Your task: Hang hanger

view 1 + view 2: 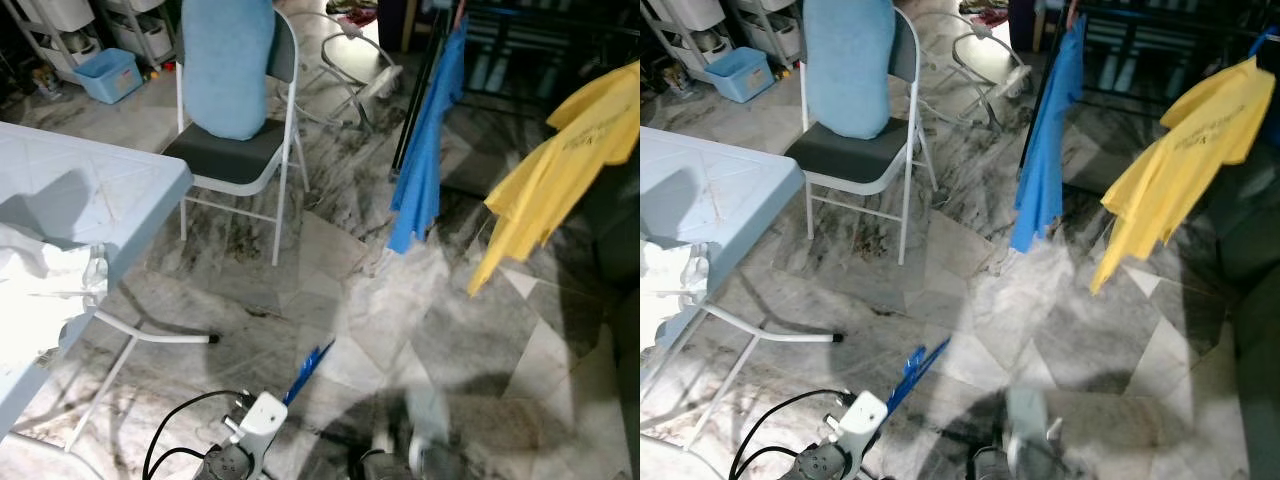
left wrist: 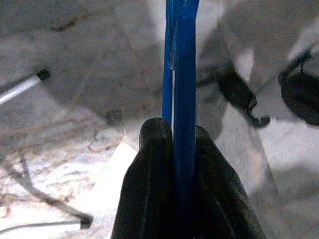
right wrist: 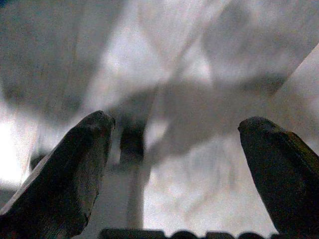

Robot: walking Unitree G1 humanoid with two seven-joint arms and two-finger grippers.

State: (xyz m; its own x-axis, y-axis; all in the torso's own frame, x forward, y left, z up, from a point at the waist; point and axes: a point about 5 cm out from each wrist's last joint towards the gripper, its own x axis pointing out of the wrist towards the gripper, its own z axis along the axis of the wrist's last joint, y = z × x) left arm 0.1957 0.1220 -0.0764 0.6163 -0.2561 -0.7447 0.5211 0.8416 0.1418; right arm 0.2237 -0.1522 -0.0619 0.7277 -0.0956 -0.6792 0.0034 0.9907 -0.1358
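Left claw (image 2: pixel 174 137) pinching flat blue plastic hanger (image 2: pixel 180 74), marble floor (image 1: pixel 420 310)

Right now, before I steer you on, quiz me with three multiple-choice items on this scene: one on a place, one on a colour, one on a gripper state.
1. Where does the yellow shirt hang?
A. On the chair back
B. To the robot's right, past the blue garment
C. On the table

2. What colour is the hanger in the left gripper?
A. Blue
B. White
C. Red

3. How does the right gripper stand?
A. Shut on a hanger
B. Shut on cloth
C. Open, holding nothing

Answers:
1 B: the yellow shirt hangs right of the blue garment, far from the chair and the table.
2 A: the left gripper clamps a blue hanger between its fingers.
3 C: the right gripper has its fingers wide apart with just floor between them.
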